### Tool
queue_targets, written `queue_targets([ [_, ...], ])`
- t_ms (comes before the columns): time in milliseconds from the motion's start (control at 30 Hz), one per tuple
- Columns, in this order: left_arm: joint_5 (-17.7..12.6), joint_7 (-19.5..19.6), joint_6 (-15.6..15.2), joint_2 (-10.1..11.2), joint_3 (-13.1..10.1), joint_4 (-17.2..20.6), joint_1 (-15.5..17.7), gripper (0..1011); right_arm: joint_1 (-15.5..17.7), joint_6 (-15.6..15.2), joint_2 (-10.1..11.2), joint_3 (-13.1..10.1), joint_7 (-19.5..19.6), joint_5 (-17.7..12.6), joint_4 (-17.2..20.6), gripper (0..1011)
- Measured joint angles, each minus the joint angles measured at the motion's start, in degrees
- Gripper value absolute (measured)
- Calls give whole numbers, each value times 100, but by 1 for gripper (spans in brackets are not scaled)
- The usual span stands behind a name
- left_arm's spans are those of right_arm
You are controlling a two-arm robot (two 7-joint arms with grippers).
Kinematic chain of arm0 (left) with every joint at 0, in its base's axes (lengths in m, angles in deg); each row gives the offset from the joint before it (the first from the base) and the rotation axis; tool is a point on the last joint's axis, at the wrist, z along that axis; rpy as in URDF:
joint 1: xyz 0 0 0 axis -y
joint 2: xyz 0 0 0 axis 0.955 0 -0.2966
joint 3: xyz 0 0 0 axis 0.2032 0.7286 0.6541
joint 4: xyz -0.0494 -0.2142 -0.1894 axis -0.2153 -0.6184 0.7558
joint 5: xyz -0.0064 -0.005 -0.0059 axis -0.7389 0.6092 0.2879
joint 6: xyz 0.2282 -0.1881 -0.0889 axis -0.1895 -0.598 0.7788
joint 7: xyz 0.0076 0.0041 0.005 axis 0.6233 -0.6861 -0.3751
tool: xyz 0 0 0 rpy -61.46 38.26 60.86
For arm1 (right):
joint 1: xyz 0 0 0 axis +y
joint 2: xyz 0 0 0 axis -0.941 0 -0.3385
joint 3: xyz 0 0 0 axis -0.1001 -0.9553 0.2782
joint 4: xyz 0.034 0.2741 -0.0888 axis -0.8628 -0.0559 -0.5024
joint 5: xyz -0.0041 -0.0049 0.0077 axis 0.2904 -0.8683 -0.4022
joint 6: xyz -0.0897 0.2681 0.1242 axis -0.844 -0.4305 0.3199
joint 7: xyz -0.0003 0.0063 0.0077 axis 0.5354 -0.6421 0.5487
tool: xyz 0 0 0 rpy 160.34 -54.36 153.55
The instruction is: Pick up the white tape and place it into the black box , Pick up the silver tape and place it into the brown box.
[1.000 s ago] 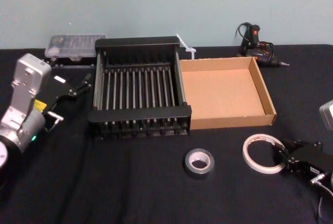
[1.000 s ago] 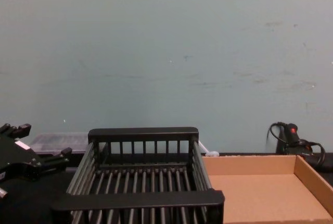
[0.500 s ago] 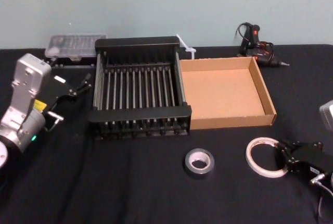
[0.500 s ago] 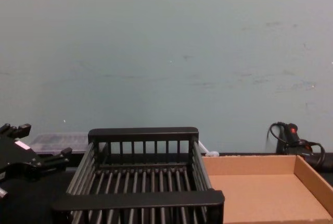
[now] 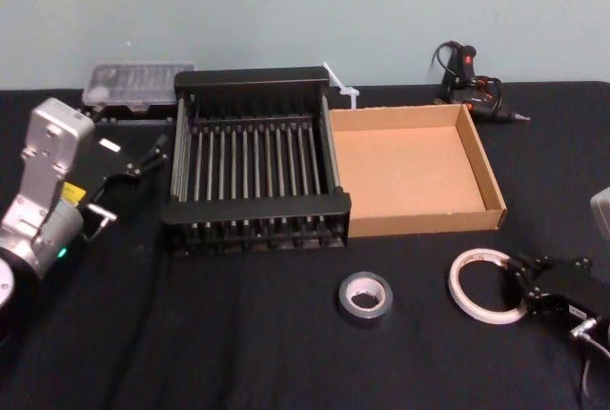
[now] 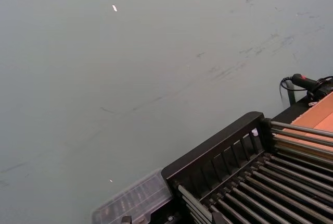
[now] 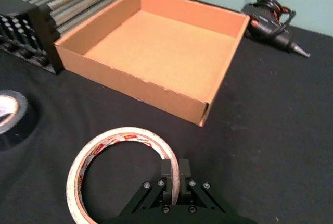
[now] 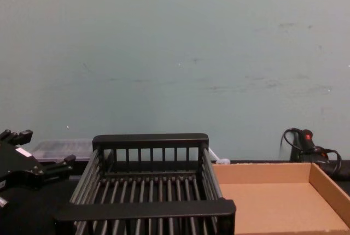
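The right pincer (image 7: 176, 178) sits low on the black surface (image 5: 238, 334), its fingers clenched on the near rim of the white tape (image 7: 120, 169), one finger inside the ring and one outside. The roll lies flat, near the front right corner of the brown box (image 5: 412, 172) but apart from it. So the first step is in hand: the grip looks made, the lift not yet. What comes next, by the look of it, is a rise clear of the surface and a long carry leftward past the brown box to the black box (image 5: 253, 167), high enough to clear its thick rim. The silver tape (image 5: 365, 297) waits flat in front of the two boxes, untouched. The left pincer (image 5: 143, 157) hangs parked beside the black box's left wall, fingers spread and empty.
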Motion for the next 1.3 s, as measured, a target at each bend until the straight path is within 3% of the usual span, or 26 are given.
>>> queue_targets([
  [400,0,0,0,0,0,0,0,1001,206,644,3,-143,-340,-39,113,91],
  [700,0,0,0,0,0,0,0,1001,374,1054,-62,-340,-418,-246,224,91],
  [1033,0,0,0,0,0,0,0,1001,383,1208,-150,-385,-388,-291,273,90],
  [1300,0,0,0,0,0,0,0,1001,166,1219,-234,-305,-382,-289,183,91],
])
